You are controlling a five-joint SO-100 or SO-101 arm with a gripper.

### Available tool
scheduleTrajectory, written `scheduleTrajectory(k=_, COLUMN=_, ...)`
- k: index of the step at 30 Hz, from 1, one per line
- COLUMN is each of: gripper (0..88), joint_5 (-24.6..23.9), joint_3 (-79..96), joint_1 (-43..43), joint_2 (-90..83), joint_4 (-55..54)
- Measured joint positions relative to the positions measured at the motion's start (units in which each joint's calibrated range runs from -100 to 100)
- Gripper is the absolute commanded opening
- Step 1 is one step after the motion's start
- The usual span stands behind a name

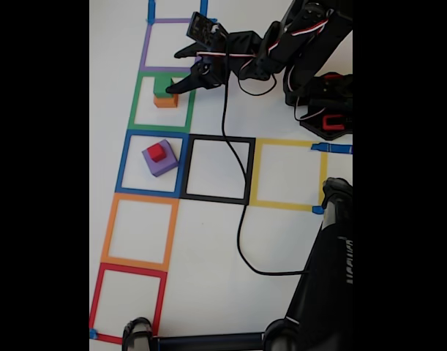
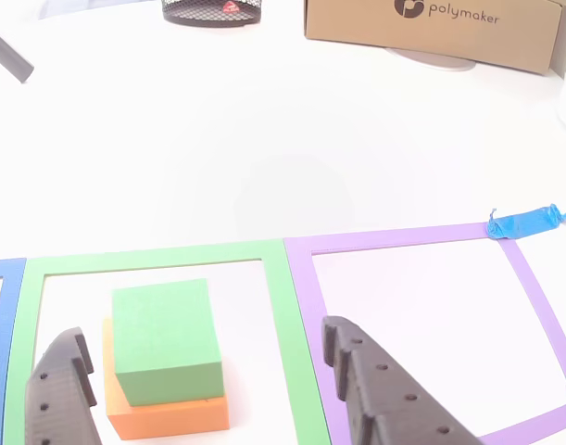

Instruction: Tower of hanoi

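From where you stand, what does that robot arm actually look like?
The arm is built of black plastic segments, with red-and-white wires running along its top and a red part at its base. A thin black cable trails from it across the white table. The gripper has two dark, ridged fingers dotted with small round holes.

Arm stretched out low, gripper (image 1: 181, 69) w/ jaws spread wide (nothing held).

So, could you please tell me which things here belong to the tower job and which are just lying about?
Belonging to the job:
green cube on orange cube
red cube on purple cube
taped squares
gripper, open

Lying about:
cardboard box
mesh basket
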Motion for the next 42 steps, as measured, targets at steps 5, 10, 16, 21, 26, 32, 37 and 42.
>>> scheduleTrajectory(k=5, gripper=28.8, joint_5=0.0, joint_3=-2.92, joint_1=0.0, joint_2=7.18, joint_4=-5.56)
scheduleTrajectory(k=10, gripper=27.6, joint_5=0.0, joint_3=-5.49, joint_1=0.0, joint_2=12.83, joint_4=-8.71)
scheduleTrajectory(k=16, gripper=26.3, joint_5=0.0, joint_3=-6.2, joint_1=-1.29, joint_2=17.64, joint_4=-12.41)
scheduleTrajectory(k=21, gripper=25.6, joint_5=0.0, joint_3=-6.37, joint_1=-2.57, joint_2=20.68, joint_4=-14.67)
scheduleTrajectory(k=26, gripper=24.5, joint_5=0.0, joint_3=-6.82, joint_1=-3.39, joint_2=23.3, joint_4=-17.09)
scheduleTrajectory(k=32, gripper=22.3, joint_5=0.0, joint_3=-8.41, joint_1=-3.86, joint_2=25.92, joint_4=-18.3)
scheduleTrajectory(k=37, gripper=21.3, joint_5=0.0, joint_3=-9.47, joint_1=-4.8, joint_2=27.35, joint_4=-18.7)
scheduleTrajectory(k=42, gripper=19.3, joint_5=0.0, joint_3=-9.83, joint_1=-6.44, joint_2=27.52, joint_4=-18.7)
